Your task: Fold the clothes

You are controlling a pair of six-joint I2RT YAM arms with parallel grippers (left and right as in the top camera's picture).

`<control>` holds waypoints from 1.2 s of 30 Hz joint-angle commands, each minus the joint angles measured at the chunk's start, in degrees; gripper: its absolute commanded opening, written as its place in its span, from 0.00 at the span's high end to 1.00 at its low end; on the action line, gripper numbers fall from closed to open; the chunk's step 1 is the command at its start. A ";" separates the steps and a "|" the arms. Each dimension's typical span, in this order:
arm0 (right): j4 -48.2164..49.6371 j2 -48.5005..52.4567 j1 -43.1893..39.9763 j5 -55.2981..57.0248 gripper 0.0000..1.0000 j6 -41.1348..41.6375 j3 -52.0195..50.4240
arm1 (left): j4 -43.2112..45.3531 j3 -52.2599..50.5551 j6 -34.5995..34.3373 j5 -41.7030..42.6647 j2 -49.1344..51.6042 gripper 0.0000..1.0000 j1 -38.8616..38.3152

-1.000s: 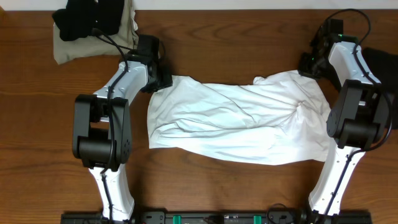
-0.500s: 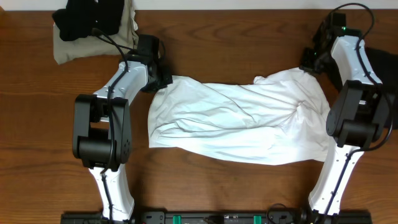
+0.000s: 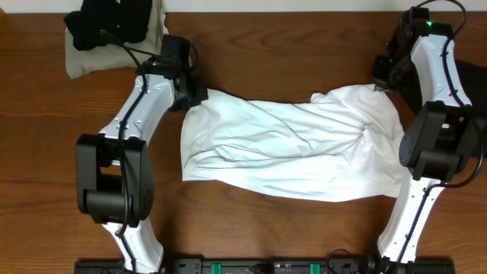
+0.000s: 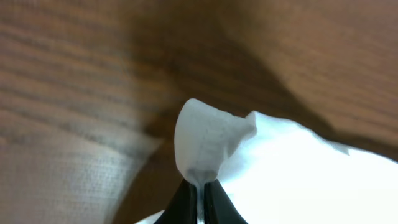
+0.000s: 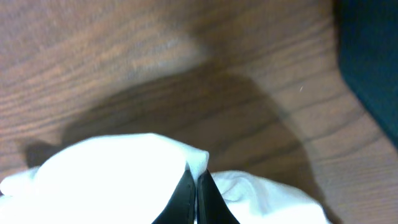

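White shirt (image 3: 293, 148) lies on the counter (image 3: 251, 228), long axis running arm to arm. Left end effector (image 4: 198, 185) and right end effector (image 5: 196, 179) each pinch a far corner, so the rest of the cloth lies toward the arm bases.

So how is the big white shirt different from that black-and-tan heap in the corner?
The white shirt lies spread in the middle; the heap is bunched at the far left corner. The shirt is all white; the heap is a black garment on a khaki one. The left gripper and right gripper each pinch the shirt's far edge; neither touches the heap. Both are wrinkled cloth on the table.
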 commanded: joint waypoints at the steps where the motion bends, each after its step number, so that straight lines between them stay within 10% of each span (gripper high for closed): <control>1: -1.11 -1.68 0.81 -1.29 0.99 1.18 1.16 | -1.90 0.59 -0.04 -0.26 -0.42 0.94 0.26; 36: -26.10 -8.52 0.74 4.15 0.99 1.88 0.61 | -26.03 0.50 0.33 -5.73 -7.37 0.94 1.42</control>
